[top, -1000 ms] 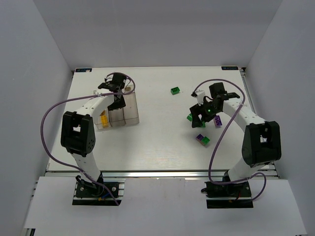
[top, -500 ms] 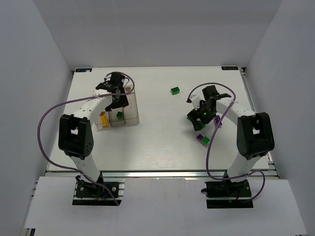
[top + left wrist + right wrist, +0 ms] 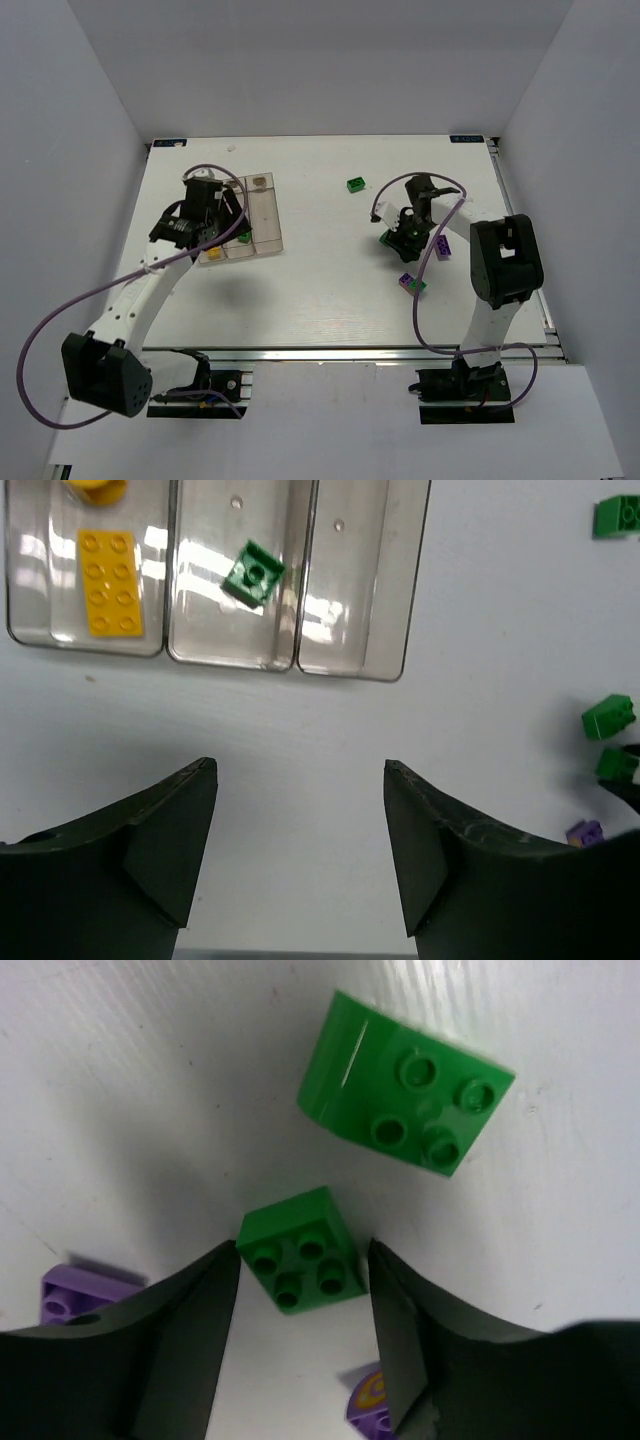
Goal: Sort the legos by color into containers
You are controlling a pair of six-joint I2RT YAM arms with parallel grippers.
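On the white table [image 3: 320, 300], the right gripper [image 3: 300, 1245] reaches down over a small green four-stud plastic brick [image 3: 302, 1260], jaws set close on either side; whether they pinch it cannot be told. A larger green four-stud brick [image 3: 405, 1085] lies just beyond. The left gripper [image 3: 300, 770] hangs wide apart, holding nothing, short of the clear plastic three-bin tray [image 3: 355, 630]. There a flat yellow eight-stud brick [image 3: 108, 582] lies in an end bin and a tilted green square brick [image 3: 253, 572] in the middle one. Farthest off, a lone green brick [image 3: 356, 184] sits well apart.
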